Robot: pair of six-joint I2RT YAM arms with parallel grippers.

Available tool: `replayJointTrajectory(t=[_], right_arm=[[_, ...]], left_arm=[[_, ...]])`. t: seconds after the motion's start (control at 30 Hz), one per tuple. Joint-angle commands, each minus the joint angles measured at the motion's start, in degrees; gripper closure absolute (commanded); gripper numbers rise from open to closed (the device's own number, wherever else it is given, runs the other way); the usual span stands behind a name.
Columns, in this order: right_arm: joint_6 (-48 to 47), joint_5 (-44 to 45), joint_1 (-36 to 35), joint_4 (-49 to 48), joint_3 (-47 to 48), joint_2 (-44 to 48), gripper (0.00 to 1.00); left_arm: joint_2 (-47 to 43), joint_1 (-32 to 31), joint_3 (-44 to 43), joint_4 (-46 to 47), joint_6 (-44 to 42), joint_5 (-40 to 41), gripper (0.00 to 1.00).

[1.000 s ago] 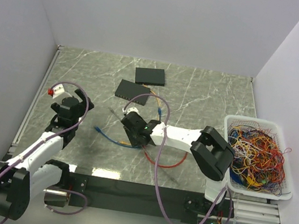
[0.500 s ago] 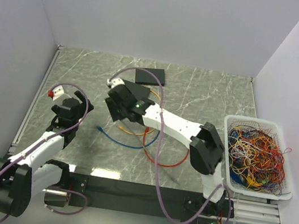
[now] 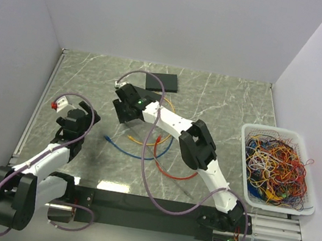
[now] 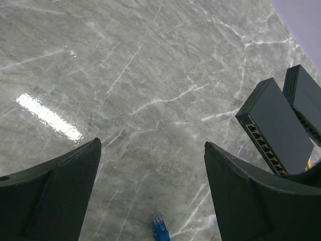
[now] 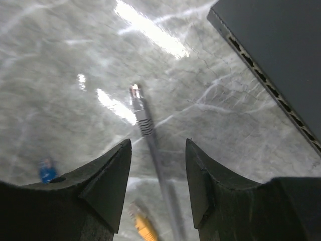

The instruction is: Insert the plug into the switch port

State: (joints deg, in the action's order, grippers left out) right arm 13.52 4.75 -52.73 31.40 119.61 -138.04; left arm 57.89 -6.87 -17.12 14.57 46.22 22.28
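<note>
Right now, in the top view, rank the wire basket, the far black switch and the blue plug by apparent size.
1. wire basket, clearly largest.
2. far black switch.
3. blue plug, a tiny speck.
The switch lies farther away, but the order is plain.

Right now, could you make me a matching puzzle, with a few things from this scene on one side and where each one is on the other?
Things:
1. left claw
2. grey plug
3. wire basket

Places:
A. at the far right
B. open, over bare tabletop
C. lying just ahead of the right claw

Pairs: 1-B, 2-C, 3-A
</note>
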Motion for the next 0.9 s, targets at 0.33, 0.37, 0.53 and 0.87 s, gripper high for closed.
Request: replayJointTrajectory(t=[0.33,0.37,0.53,0.87], right_arm=[[-0.33,-2.29,-0.01,-0.46,-0.51,-2.67,0.52],[-0.33,-2.12,0.0,-0.55,-0.87,-2.76,0.55],[-0.25,-2.82,0.0,-2.48,-4.55,-1.98,0.7],[0.19,-3.35,-0.36,-8.8,-17.73,11.63,0.95]], left_arm=[[0.65,0.28,-0.19,3.63,0.28,-0.93,0.12],[0.73,0.28,-0.1,3.63,0.28,-0.93,0.12],[0.38,0.28,-0.01,3.71,0.1,-1.28,0.13],[-4.0,0.28,2.62,6.87,-2.7,-6.27,0.11]])
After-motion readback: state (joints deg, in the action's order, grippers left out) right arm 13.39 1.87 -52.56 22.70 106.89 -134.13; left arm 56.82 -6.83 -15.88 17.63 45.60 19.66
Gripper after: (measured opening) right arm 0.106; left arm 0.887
